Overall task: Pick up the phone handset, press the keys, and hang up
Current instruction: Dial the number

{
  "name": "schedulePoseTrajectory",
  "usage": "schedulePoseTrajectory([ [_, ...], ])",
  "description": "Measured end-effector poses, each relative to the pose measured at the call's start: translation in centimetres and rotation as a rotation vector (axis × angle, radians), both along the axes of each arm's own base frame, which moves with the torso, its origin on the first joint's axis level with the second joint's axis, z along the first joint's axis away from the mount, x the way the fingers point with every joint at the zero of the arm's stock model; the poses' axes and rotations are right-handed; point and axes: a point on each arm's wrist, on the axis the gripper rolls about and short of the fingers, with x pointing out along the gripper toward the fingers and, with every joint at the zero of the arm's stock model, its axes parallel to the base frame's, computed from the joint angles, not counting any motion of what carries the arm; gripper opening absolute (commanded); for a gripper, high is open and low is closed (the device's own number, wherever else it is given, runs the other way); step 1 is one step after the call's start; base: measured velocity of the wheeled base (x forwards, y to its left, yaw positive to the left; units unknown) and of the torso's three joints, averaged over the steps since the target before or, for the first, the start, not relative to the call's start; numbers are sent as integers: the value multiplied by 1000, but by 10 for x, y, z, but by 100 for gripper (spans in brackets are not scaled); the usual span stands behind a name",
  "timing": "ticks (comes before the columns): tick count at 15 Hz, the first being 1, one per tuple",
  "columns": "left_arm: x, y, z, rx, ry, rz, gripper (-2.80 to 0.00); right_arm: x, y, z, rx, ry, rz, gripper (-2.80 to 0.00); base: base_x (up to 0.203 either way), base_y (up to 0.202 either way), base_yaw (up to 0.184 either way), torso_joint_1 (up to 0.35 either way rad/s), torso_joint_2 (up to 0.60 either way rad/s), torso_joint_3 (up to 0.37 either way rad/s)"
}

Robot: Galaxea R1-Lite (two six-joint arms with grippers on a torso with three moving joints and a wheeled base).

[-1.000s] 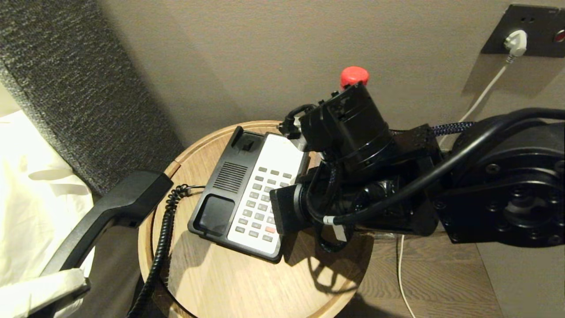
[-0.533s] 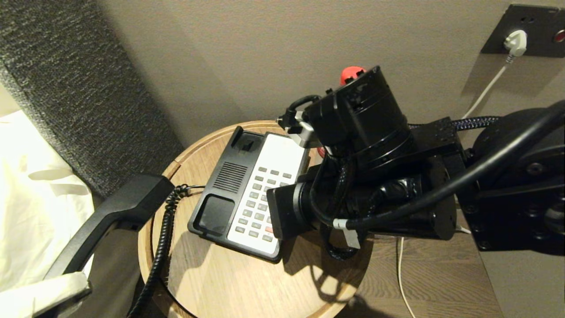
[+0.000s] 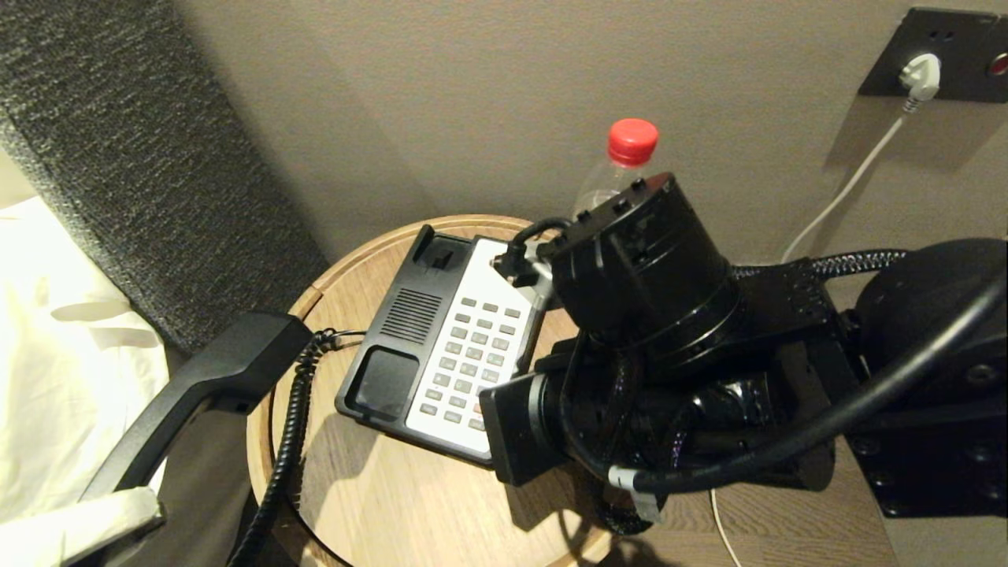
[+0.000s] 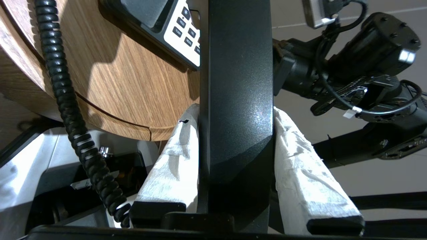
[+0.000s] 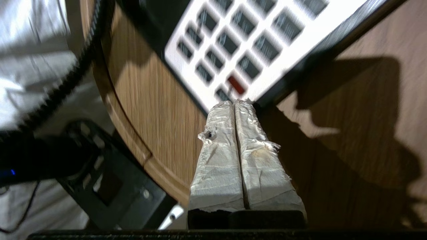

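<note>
- Handset [image 3: 201,386] sits off the cradle, out past the phone base's [image 3: 394,346] cradle side, beyond the rim of the round wooden surface [image 3: 378,504]. The left end effector [image 4: 235,160] pinches its shaft between two padded fingers [image 4: 170,170].
- Holding it out there leaves the cradle and keypad uncovered. The coiled cord [image 3: 287,441] hangs in a loose arc from the base toward the handset, not pulled taut.
- Right end effector [image 5: 235,103] has its padded fingers [image 5: 220,160] pressed together into one blunt tip, which suits poking a single small button.
- In the right wrist view that tip hovers at the near corner of the base, just beside the last row of keys [image 3: 468,362] and close to the red button [image 5: 236,84]. Whether it touches a key I cannot tell.
- Phone base lies flat and angled on the surface. A clear bottle [image 3: 610,169] with a red cap stands behind it, near the wall.
- Judging by this, lifting is done, key pressing is the step in hand, and hanging up remains.
</note>
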Motion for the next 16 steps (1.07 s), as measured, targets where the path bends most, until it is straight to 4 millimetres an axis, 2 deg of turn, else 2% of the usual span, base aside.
schedulePoseTrajectory([
  [5,0,0,-2,4,5,0,-280,-9,-1,-6,-16,9,23,-280,0,0,0,0,0,0],
  [16,1,-1,-3,5,9,-6,-280,-5,7,-9,-20,10,24,-280,0,0,0,0,0,0],
])
